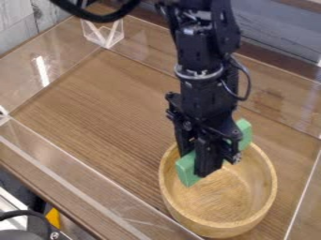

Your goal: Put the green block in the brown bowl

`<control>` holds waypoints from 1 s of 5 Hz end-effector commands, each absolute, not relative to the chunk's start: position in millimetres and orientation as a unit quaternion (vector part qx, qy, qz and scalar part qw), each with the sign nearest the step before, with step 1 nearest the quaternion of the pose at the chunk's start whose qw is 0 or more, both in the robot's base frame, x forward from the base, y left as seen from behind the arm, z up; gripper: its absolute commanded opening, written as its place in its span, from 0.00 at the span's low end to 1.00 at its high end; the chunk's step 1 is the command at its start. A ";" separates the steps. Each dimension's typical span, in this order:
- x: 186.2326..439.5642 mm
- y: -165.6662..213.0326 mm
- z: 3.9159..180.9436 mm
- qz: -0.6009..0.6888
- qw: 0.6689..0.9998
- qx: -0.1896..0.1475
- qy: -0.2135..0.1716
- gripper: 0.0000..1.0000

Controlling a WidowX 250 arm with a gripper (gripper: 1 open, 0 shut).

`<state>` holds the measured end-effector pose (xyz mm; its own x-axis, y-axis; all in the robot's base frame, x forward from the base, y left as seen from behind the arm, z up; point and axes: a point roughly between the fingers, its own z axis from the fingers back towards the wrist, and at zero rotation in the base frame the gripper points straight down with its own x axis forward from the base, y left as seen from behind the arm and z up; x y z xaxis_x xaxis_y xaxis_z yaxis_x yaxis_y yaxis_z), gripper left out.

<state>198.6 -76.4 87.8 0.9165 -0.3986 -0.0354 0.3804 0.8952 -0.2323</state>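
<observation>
Claw (191, 157) closed on the green block (187, 170), its jaws drawn together around the bar, over the left part of the brown bowl (217, 208). The lower end of the block projects beneath the dark fingers, tilted; whether it touches the bowl cannot be determined. The bowl, round and pale, occupies the lower right of the view on a table (94, 122) of brown wood, the grain running across the surface. A pale, glossy border (69, 184) follows the table's near left side. At the upper left stands a clear, angular object (104, 30), near a light tiled wall (44, 11); a grey surface (282, 42) lies beyond the table at the upper right. Black cable (94, 16) curves in from the top edge, and the dark arm (207, 70) is cut off by the same edge. The arm and claw conceal the middle of the block and part of the bowl's far rim. A second green patch (246, 135) shows to the right of the claw; it belongs to the same block. In the lower left corner, dark equipment (22, 223) is cropped by the frame, with a small yellow part (53, 217) beside it, too incomplete to identify.
</observation>
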 end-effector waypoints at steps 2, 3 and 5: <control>194.6 -96.6 84.7 -0.256 0.960 -0.107 0.038 0.00; 196.2 -97.3 92.8 -0.265 0.958 -0.106 0.040 0.00; 184.9 -103.3 77.7 -0.258 0.960 -0.106 0.042 0.00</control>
